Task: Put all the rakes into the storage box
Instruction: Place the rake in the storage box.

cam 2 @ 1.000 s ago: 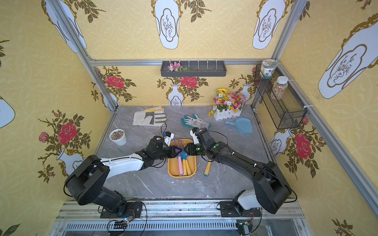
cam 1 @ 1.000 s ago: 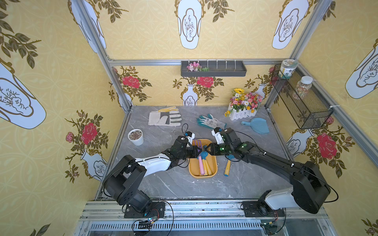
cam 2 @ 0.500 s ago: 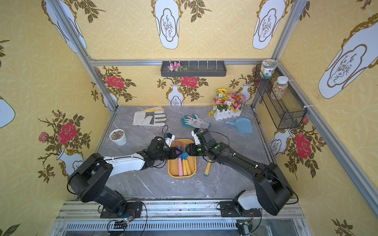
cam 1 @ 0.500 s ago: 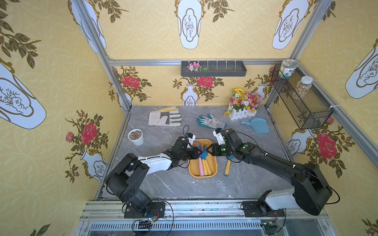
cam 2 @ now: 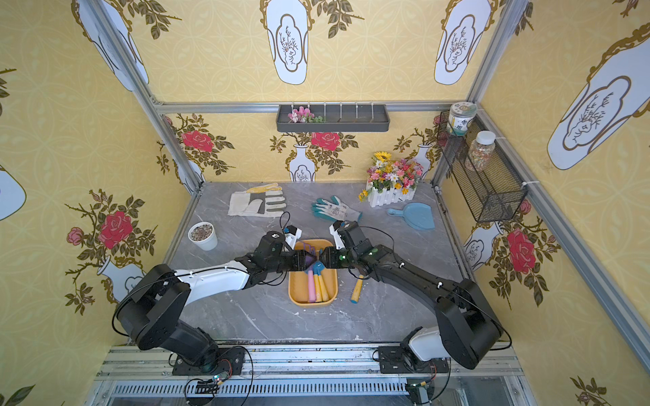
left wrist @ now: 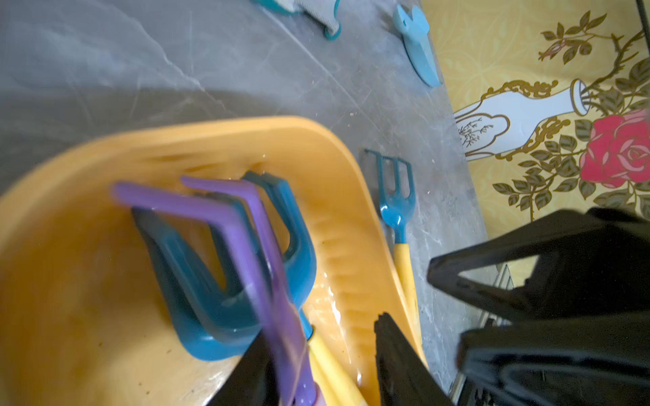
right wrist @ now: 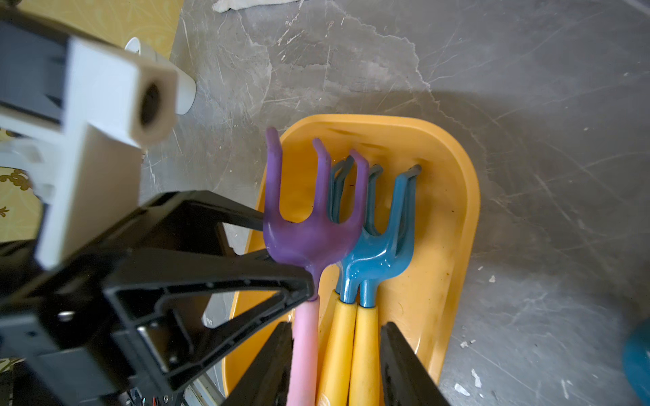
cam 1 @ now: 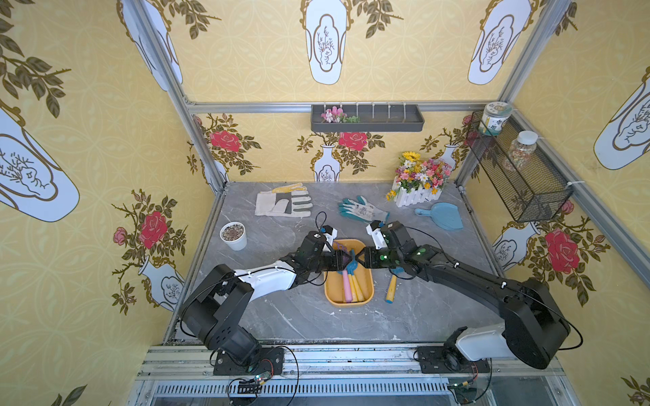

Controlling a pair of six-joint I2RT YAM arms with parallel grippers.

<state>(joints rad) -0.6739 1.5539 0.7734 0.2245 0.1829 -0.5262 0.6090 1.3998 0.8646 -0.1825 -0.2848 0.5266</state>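
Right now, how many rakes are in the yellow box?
4. Purple rake with the pink handle, nearest the left gripper; three blue rakes with yellow handles beside it. More may hide underneath.

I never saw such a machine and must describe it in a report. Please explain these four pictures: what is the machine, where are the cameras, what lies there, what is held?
These are two robot arms at a grey table. Both top views look down; each wrist view comes from a camera on one arm. The left hand and right hand meet over the yellow storage box. In it lie three blue rakes; a purple rake leans beside the left hand. Both hands show their jaws apart, so nothing seems held. A blue fork lies beside the box. Also there: a white glove, a teal glove, a dustpan, a flower box and a pot.
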